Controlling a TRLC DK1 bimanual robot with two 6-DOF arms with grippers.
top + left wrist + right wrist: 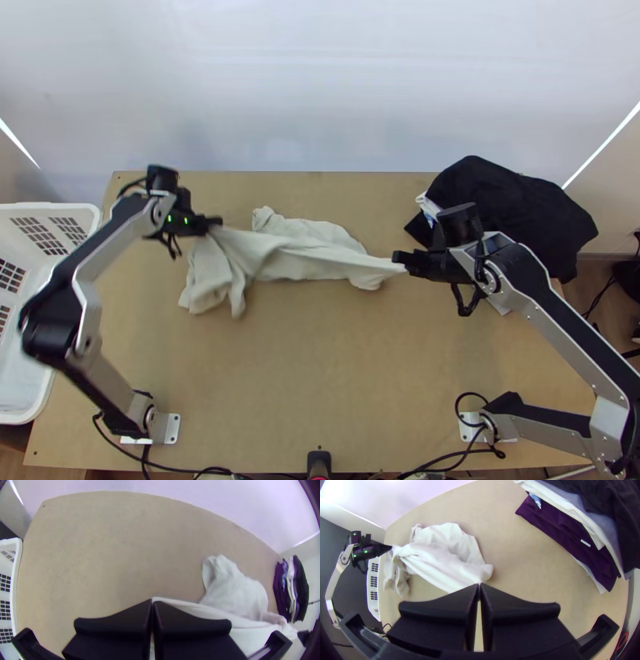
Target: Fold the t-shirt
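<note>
Currently left gripper [218, 222] and right gripper [398, 260] pinch bunched t-shirt [308, 246], jaws closed. Right wrist view shows purple garment [563, 535] well apart from t-shirt.

Left arm [94, 374] and right arm [552, 326] look a matched pair to me; silver-grey links, black joints; black facing along the right arm's long links, small screws dotting its metal sides; round silver hubs at the joints; a stubby black cylinder [458, 224] near each wrist, with a black cable loop [465, 302] close by; small green lights [186, 221] on the left wrist; pale base plates [172, 428], black cables [109, 436] running from them; left hand [218, 222] and right hand [397, 258] plain black; fingers [523, 620] wide, flat, tapering at the tips.
</note>
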